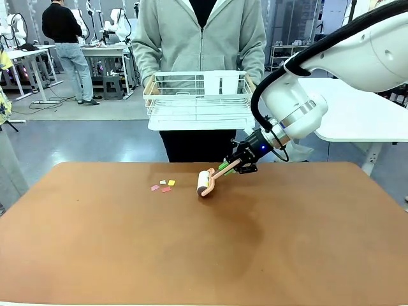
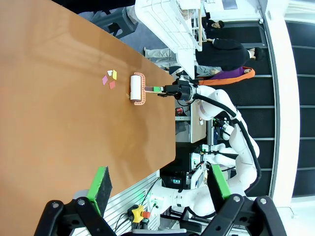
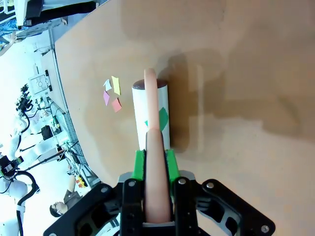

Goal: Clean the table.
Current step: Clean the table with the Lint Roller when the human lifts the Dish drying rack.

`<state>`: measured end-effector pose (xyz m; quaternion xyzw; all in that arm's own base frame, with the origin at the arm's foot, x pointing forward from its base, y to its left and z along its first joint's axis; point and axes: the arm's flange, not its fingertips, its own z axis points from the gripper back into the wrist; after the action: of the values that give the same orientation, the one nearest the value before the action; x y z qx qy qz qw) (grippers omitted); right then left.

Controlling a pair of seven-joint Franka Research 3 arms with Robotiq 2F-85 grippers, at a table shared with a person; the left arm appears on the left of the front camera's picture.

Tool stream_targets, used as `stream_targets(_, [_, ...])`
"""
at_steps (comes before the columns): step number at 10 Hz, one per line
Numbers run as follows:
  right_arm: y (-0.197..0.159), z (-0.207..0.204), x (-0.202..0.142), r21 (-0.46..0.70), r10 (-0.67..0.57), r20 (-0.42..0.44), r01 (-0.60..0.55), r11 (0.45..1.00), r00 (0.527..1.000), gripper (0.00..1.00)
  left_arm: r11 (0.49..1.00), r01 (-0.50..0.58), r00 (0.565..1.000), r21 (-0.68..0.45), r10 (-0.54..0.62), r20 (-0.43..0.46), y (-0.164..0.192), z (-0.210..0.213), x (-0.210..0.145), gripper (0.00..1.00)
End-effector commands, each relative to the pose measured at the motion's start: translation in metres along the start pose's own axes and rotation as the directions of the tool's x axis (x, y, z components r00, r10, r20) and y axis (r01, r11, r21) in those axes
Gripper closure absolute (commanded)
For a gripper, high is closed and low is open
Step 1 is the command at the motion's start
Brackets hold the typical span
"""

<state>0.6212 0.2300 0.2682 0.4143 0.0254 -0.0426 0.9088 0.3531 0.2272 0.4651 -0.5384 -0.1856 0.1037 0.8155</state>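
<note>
- Four small paper scraps (image 1: 163,185) lie clustered on the brown table (image 1: 191,255), toward its far side and a little left of centre as you look across.
- Your right gripper (image 1: 233,167) is clenched on the pink handle of a lint roller (image 1: 205,183). The white roll is down on the tabletop just beside the scraps, not touching them.
- Your left gripper (image 2: 160,183) stands well apart from the roller, with its fingers spread wide and nothing between them.
- Across from you, a person (image 1: 199,38) in a grey hoodie holds a white wire rack (image 1: 199,95) with both hands, beyond the table's far edge.
</note>
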Motion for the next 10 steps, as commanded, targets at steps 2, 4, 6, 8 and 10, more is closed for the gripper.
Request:
stream_targets(2, [-0.004,-0.015,0.006,-0.056,-0.032,-0.041,0.03,0.998,0.999,0.79,1.0,0.01,1.0,-0.009,-0.01,0.006,-0.001,0.003,0.0,0.0])
stream_targets(4, [0.01,-0.034,-0.001,-0.068,-0.011,-0.057,0.007,0.998,0.998,0.79,1.0,0.01,1.0,-0.009,-0.01,0.006,-0.001,0.003,0.0,0.0])
stream_targets(6, [0.032,-0.069,-0.019,-0.039,-0.007,-0.103,0.003,0.999,0.995,0.79,1.0,0.01,1.0,-0.009,-0.01,0.006,-0.001,0.003,0.0,0.0])
stream_targets(8, [0.06,-0.125,-0.037,-0.012,-0.014,-0.127,0.012,1.0,0.992,0.79,1.0,0.01,1.0,-0.009,-0.01,0.006,-0.001,0.003,0.0,0.0])
stream_targets(10, [0.092,-0.166,-0.046,0.059,0.0,-0.163,0.01,0.998,0.987,0.79,1.0,0.01,1.0,-0.009,-0.01,0.006,-0.001,0.003,0.0,0.0])
